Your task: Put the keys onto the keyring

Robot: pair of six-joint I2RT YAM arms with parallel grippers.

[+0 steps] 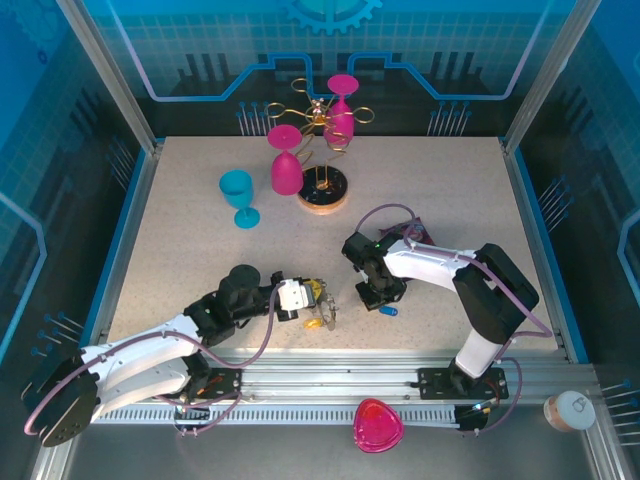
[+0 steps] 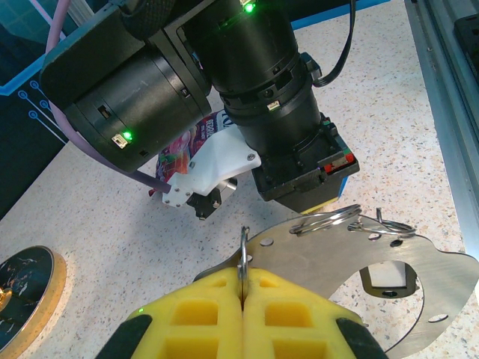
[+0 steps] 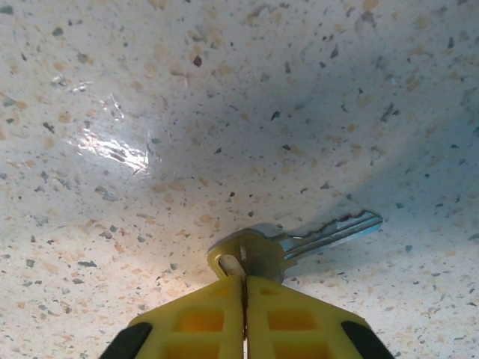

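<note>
Key (image 3: 318,234): blade points picture-right, slightly up; seemingly flat.

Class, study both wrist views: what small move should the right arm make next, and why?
Probably grasp the key first, then carry it towards the ring, lining the hole in its head up with the wire. The right end effector is nearly shut over the head of the key, which still lies on the table, and the left end effector is shut on the ring's edge, yet key and ring are apart.
</note>
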